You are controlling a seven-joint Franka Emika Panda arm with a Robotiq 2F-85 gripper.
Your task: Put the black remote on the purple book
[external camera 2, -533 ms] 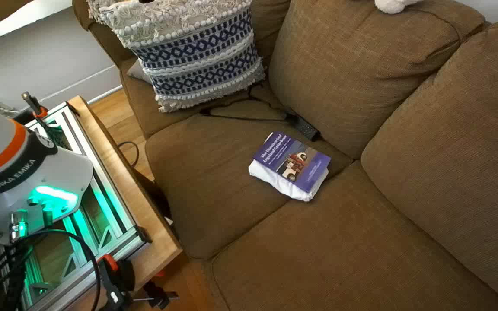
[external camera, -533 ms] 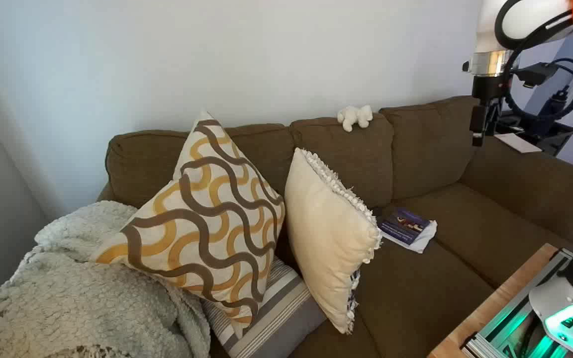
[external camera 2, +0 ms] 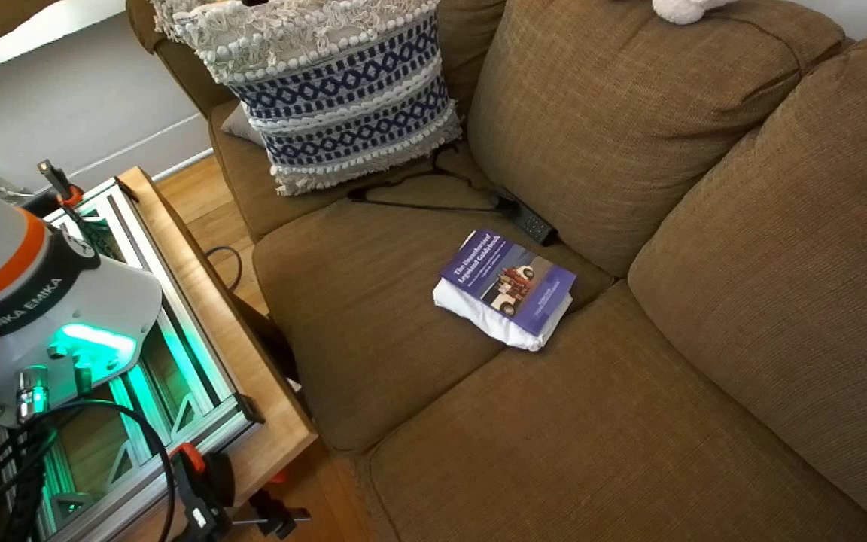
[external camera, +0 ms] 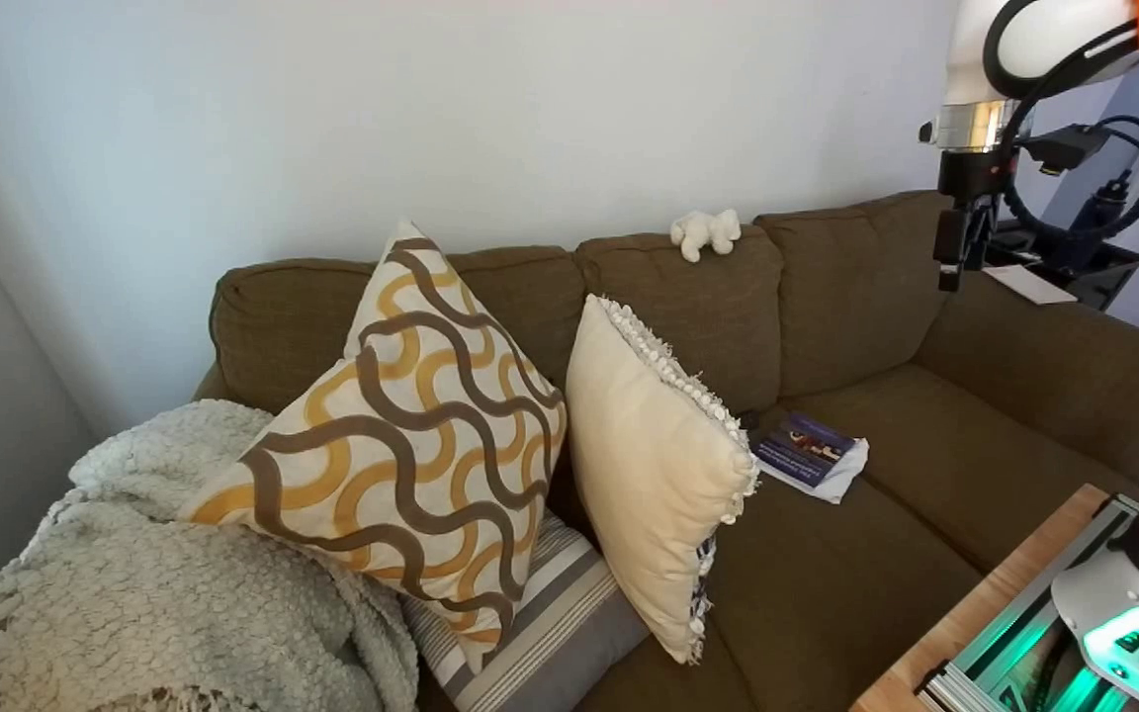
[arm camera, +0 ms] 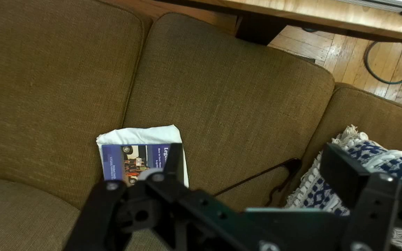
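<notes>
The black remote (external camera 2: 531, 223) lies on the sofa seat against the back cushion in an exterior view. It is hidden in the wrist view. The purple book (external camera 2: 512, 282) lies flat on a white wrapped bundle close in front of the remote. The book also shows in an exterior view (external camera: 807, 447) and in the wrist view (arm camera: 115, 161), partly behind a finger. My gripper (external camera: 961, 269) hangs high above the sofa, pointing down, apart from book and remote. In the wrist view my gripper (arm camera: 253, 160) has its fingers wide apart with nothing between them.
A dark hanger (external camera 2: 422, 205) lies on the seat, its end by the remote. A fringed cushion (external camera 2: 351, 113) stands beside it; a patterned cushion (external camera: 421, 435) and fleece blanket (external camera: 184, 574) are farther along. A white plush toy (external camera: 706, 234) sits on the backrest. The robot's wooden table (external camera 2: 283, 421) faces the sofa.
</notes>
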